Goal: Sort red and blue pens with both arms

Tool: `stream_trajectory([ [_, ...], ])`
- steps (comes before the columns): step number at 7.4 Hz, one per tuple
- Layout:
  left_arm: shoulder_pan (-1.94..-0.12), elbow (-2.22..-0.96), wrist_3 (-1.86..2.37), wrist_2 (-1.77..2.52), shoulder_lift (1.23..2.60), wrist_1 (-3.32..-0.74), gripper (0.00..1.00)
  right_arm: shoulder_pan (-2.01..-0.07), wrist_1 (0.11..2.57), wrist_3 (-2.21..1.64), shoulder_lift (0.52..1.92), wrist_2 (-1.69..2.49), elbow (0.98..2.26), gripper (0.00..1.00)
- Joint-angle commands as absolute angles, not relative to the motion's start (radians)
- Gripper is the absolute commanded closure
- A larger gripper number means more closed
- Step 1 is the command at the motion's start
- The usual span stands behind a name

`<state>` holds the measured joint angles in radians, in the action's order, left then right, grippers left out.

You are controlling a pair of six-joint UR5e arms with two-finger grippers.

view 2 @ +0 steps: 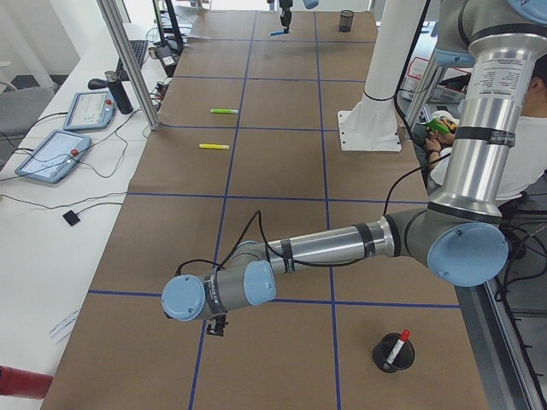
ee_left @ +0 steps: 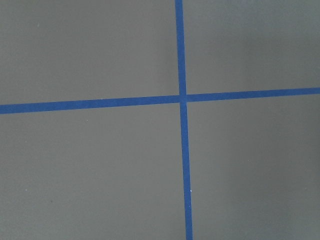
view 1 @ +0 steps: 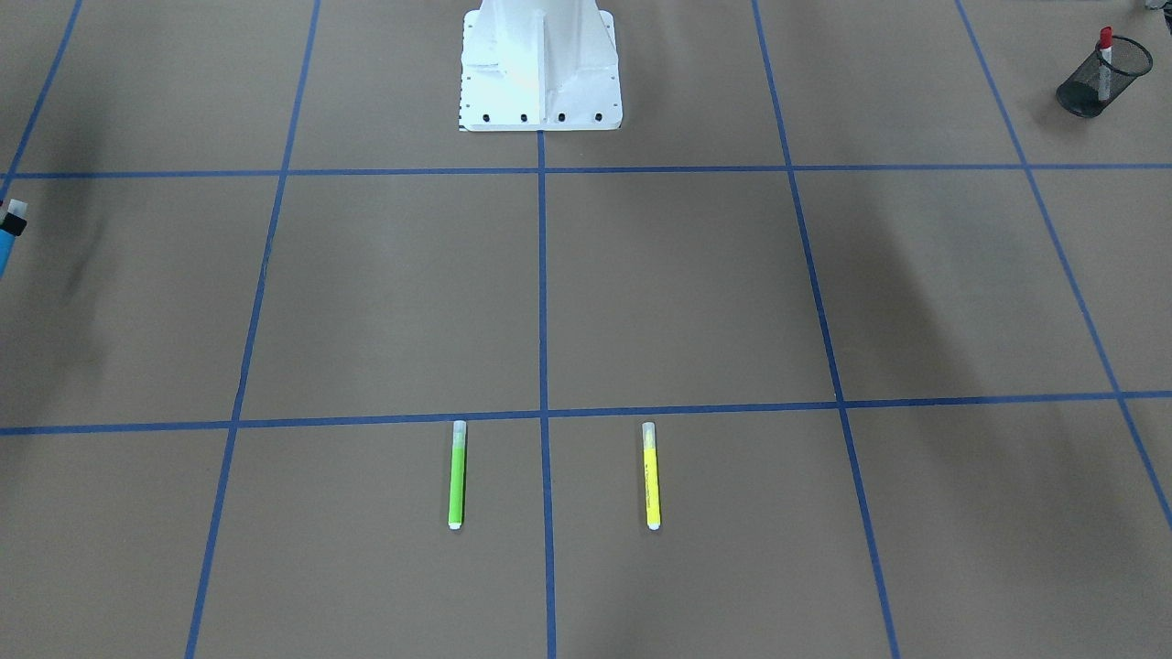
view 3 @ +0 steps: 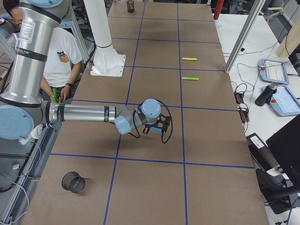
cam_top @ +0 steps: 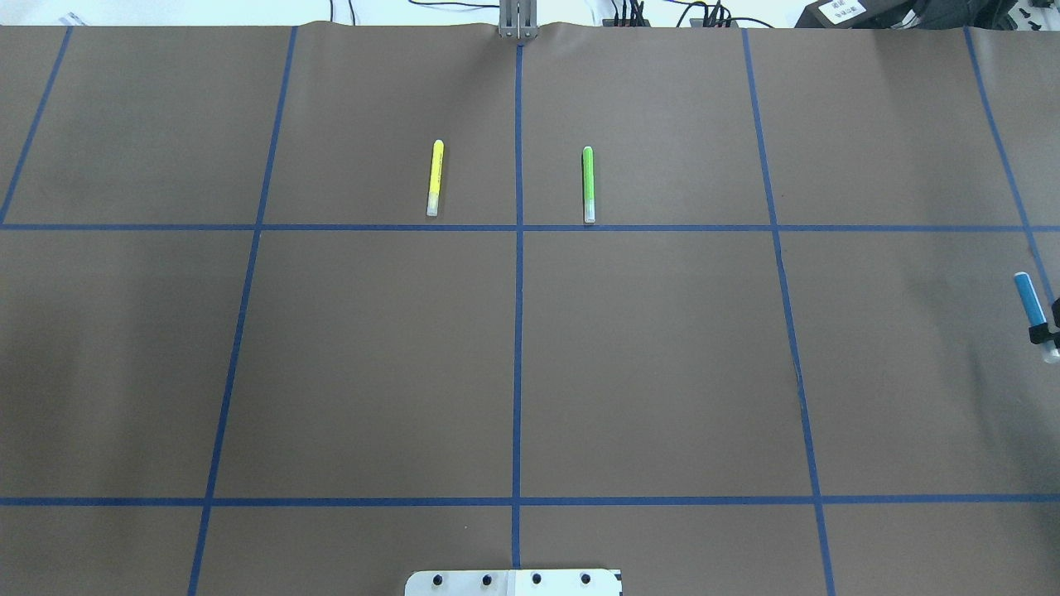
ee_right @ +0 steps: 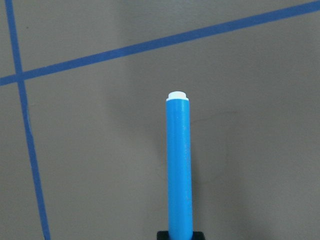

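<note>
Right gripper (cam_top: 1043, 334) tight on blue pen (cam_top: 1029, 296), forearm (view 3: 84, 113) low and level; left gripper (view 2: 219, 326), open or closed unclear.

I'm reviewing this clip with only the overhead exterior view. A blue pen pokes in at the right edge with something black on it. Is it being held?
Observer: Yes. The right wrist view shows the blue pen sticking out of the right gripper, which is clamped on its end.
Operator: I can't find the red pen anywhere.
Observer: In the front-facing view the red pen stands in a black mesh cup at the robot's left end of the table.
Operator: And the left arm?
Observer: The left side view shows the left arm stretched low over the table near that cup. I cannot tell whether the left gripper is open.
</note>
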<state>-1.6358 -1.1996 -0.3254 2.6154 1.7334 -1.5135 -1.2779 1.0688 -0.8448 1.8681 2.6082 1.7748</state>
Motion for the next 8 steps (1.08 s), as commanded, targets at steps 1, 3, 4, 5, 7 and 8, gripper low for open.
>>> stream_trajectory([
  [1, -1.635, -1.2, -0.325, 2.615, 1.733, -1.514, 0.0, -1.321, 1.071, -0.838, 1.965, 2.654, 1.767, 1.0],
  [3, -1.635, -1.201, -0.325, 2.615, 1.733, -1.514, 0.0, -1.322, 1.075, -0.722, 2.006, 2.483, 1.74, 1.0],
  [4, -1.635, -1.201, -0.325, 2.617, 1.733, -1.514, 0.0, -1.327, 1.075, -0.647, 2.008, 2.452, 1.699, 1.0],
  [5, -1.637, -1.2, -0.325, 2.617, 1.733, -1.514, 0.0, -1.339, 1.094, -0.536, 2.006, 2.424, 1.648, 1.0],
  [7, -1.635, -1.2, -0.325, 2.617, 1.733, -1.514, 0.0, -1.412, 1.268, -0.32, 1.99, 2.37, 1.654, 1.0],
  [8, -1.635, -1.2, -0.325, 2.617, 1.732, -1.514, 0.0, -1.457, 1.36, -0.226, 1.959, 2.324, 1.658, 1.0],
])
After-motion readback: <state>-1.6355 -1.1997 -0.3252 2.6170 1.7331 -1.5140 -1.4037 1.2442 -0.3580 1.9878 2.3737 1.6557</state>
